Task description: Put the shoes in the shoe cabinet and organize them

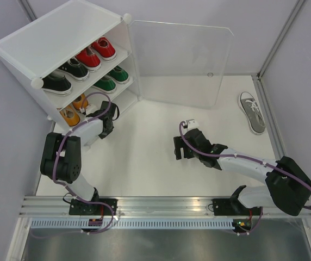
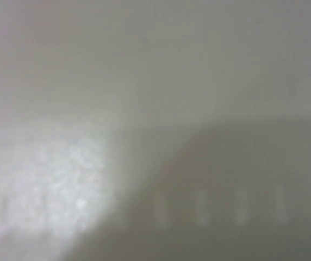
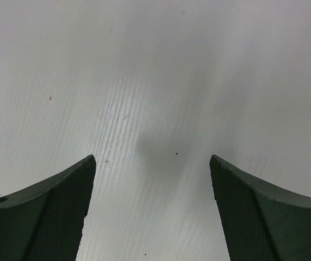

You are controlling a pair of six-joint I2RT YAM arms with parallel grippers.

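Sneakers fill most of the boxy white translucent plastic shoe cabinet (image 1: pixel 57 38). A red canvas pair (image 1: pixel 95 53) and a black canvas pair (image 1: pixel 66 76) sit on the top tier, a green pair (image 1: pixel 112 79) on the middle one, and orange ones (image 1: pixel 74 109) at the bottom, with the clear hinged door panel (image 1: pixel 182 62) swung wide. One grey canvas lace-up sneaker (image 1: pixel 252 112) lies sole-down on the white table (image 1: pixel 144 163) by the right wall, well apart from both arms; no partner to it is visible. It should be light, with a soft upper that buckles under a pinch and a stiffer white rubber sole. The better hold is probably across the midfoot, low at the sole edge, or over the heel collar, keeping off the loose white laces, which could snag. The right gripper (image 1: pixel 177 148) hovers over bare table with its jaws apart and nothing between them. The left gripper (image 1: pixel 110 113) is just beside the bottom tier; its wrist view is a blur, so I cannot tell how its jaws stand.
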